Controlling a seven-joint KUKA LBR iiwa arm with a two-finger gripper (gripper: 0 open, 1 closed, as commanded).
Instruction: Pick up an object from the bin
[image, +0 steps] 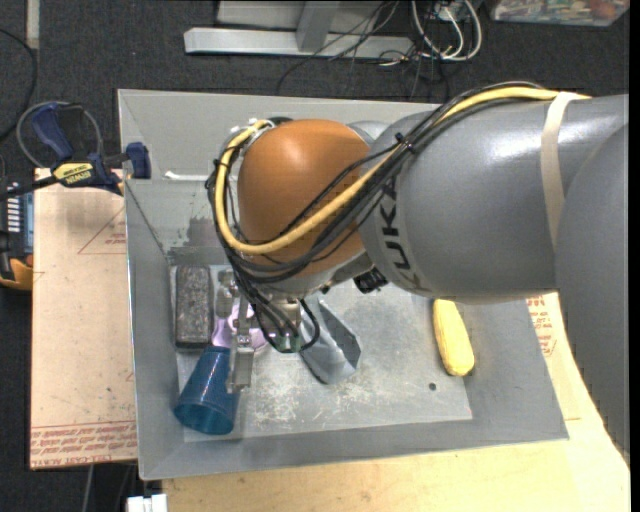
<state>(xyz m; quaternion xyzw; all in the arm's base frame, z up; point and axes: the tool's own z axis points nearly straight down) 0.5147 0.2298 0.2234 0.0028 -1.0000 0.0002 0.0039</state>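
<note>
The gripper (250, 352), open or closed impossible to tell, hangs just beside the blue cup (208, 395); best centred over the cup's rim before closing.

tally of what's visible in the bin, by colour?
Blue: 1, cup
Yellow: 1, banana-shaped piece
Grey: 2, rough block and folded sheet
Pale purple: 1, small piece, partly hidden
Total: 5
</note>
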